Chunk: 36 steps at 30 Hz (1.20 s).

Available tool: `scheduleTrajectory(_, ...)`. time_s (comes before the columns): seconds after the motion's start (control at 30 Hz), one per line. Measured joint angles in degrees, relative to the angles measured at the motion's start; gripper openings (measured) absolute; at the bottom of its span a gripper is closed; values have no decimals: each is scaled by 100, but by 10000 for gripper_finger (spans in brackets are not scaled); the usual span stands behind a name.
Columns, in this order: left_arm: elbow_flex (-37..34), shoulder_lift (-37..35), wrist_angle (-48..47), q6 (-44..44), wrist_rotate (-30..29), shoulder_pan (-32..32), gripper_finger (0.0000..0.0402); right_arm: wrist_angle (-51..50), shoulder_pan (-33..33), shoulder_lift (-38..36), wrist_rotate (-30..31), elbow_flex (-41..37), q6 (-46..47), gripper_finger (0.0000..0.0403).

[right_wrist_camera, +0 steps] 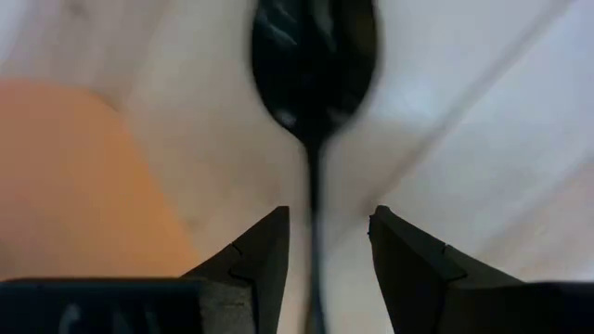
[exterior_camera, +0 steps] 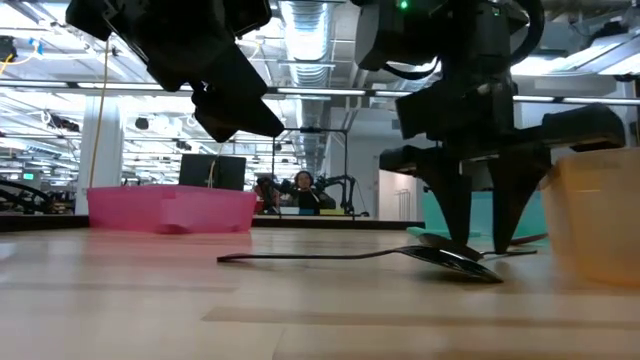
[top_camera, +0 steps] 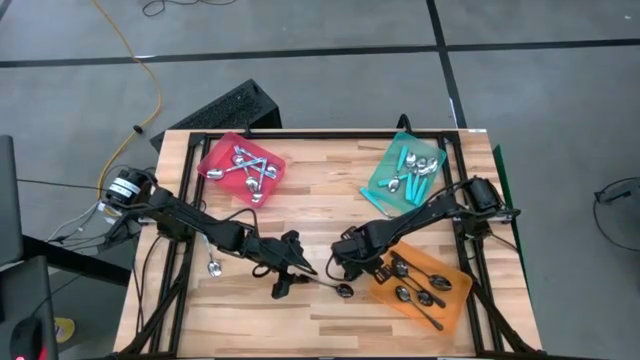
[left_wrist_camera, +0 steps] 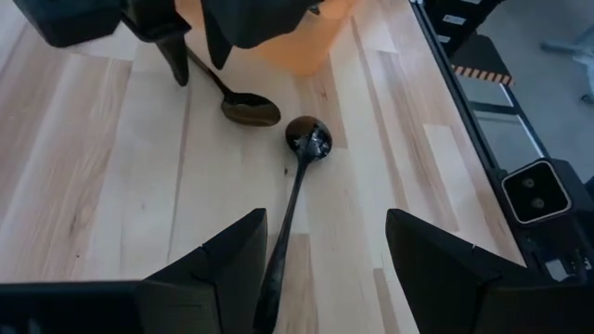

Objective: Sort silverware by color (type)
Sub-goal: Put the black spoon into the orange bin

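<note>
I am straddling the black spoon (right_wrist_camera: 314, 83) with my right pincer (right_wrist_camera: 329, 250) spread, beside the orange tray (top_camera: 452, 300) near the worktop's front edge, because black ones belong there.

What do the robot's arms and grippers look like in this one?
Both arms are dark, jointed and slim, with black cables running along them. The left gripper and right gripper each have two black, wedge-shaped fingers. A green light glows on the right arm.

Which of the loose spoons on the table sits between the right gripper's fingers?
The black spoon nearer the orange tray; the right gripper straddles its handle. The other black spoon lies before the open left gripper.
</note>
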Motion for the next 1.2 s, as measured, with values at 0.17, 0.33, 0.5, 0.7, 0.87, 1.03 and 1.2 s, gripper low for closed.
scheduleTrajectory(0.17,0,0,-3,-2,-120,0,206,6,-2,37,22,4,245,155)
scheduleTrajectory(0.33,0,0,-12,-64,-126,0,206,33,0,42,16,2,243,115)
scheduleTrajectory(0.5,0,0,-23,-89,-125,0,206,-26,2,46,16,2,243,64)
scheduleTrajectory(0.7,0,0,-25,-101,-126,0,206,-13,0,46,22,-2,219,16)
scheduleTrajectory(0.87,0,0,-27,-105,-127,0,206,-26,-1,44,20,2,224,17)
scheduleTrajectory(1.03,0,0,-29,-154,-125,0,206,-65,-4,-11,18,-7,228,17)
scheduleTrajectory(1.2,0,0,-29,-243,-86,0,206,-388,-132,-15,24,214,223,17)
